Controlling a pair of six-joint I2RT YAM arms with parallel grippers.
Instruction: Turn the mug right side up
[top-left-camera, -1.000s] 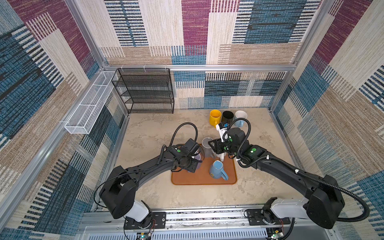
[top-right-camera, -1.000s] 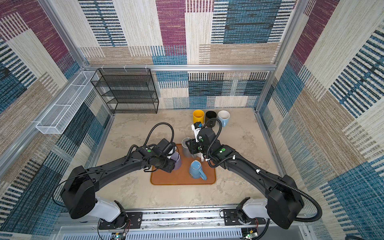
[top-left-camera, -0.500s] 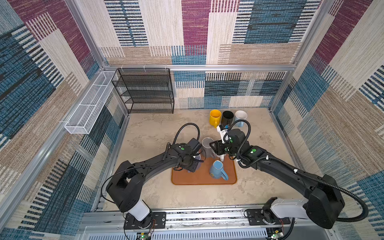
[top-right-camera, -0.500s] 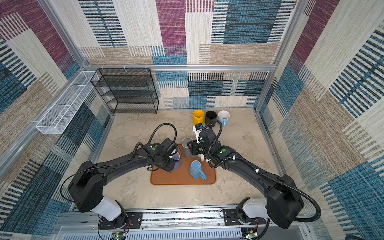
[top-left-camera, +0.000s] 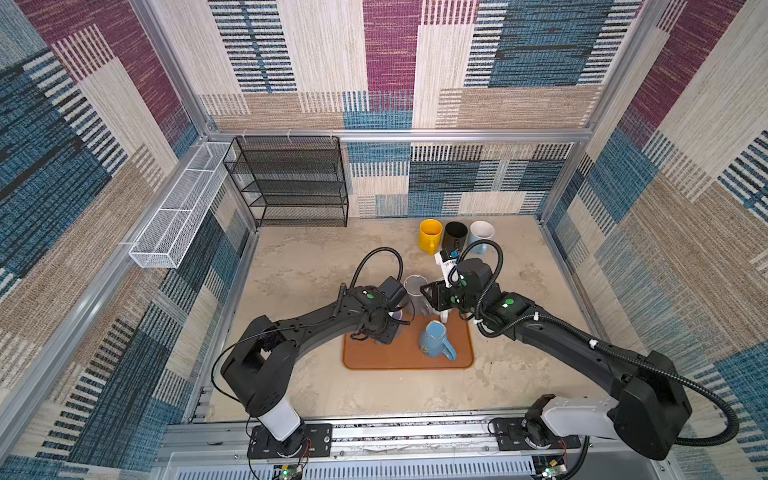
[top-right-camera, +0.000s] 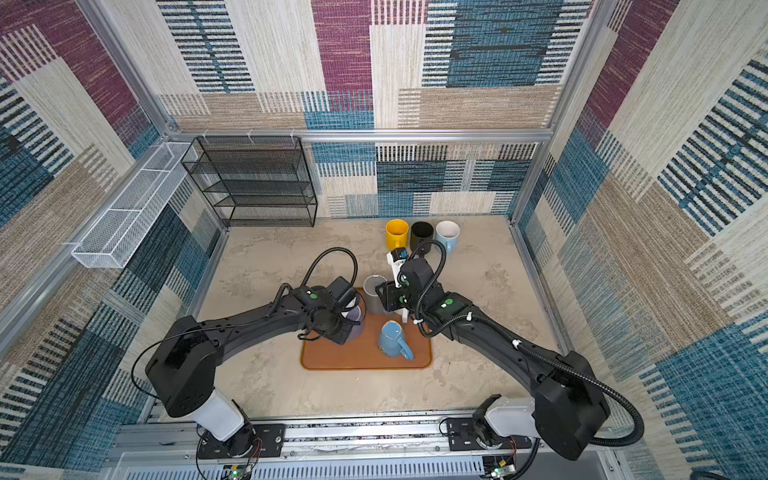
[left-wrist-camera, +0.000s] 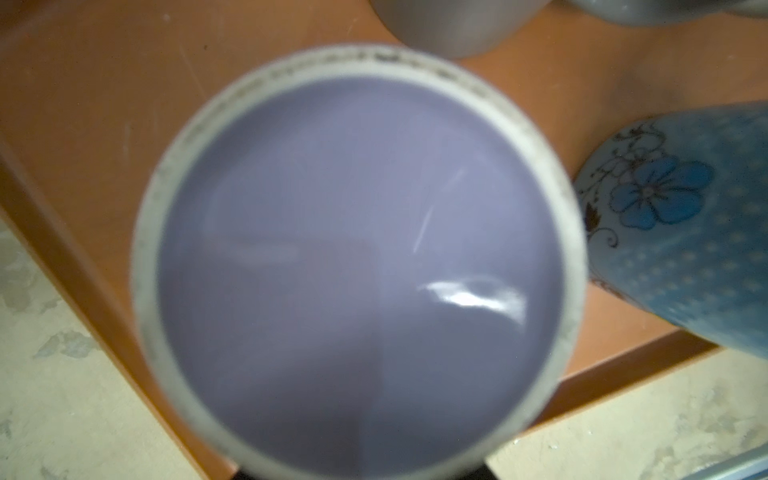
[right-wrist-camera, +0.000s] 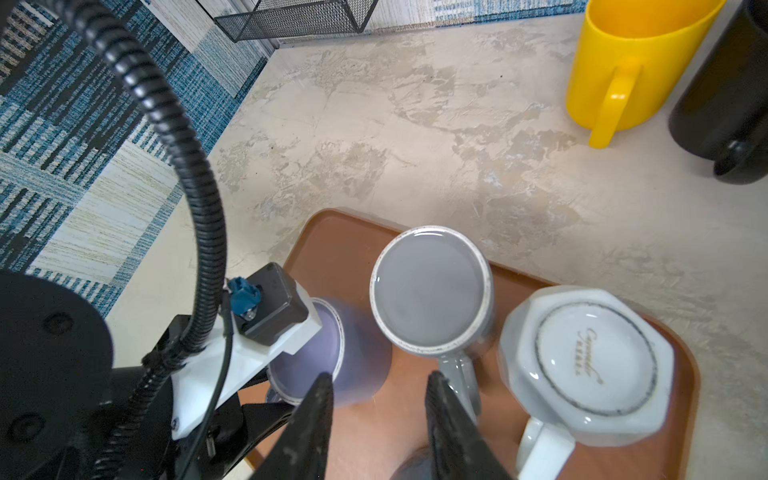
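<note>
Left pincer (top-left-camera: 386, 329) at glossy lavender mug (left-wrist-camera: 357, 266), grip unclear; right pincer (right-wrist-camera: 378, 382) gapes beside grey handle (right-wrist-camera: 455, 370).

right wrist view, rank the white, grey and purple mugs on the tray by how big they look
1. white mug
2. grey mug
3. purple mug, though it is partly hidden, so its place is unsure

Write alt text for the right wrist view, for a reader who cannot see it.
The right gripper hangs open over an orange tray of upside-down mugs: a lavender mug under the left arm, a grey mug, a white mug. Beyond, a yellow mug and a black mug stand upright.
</note>
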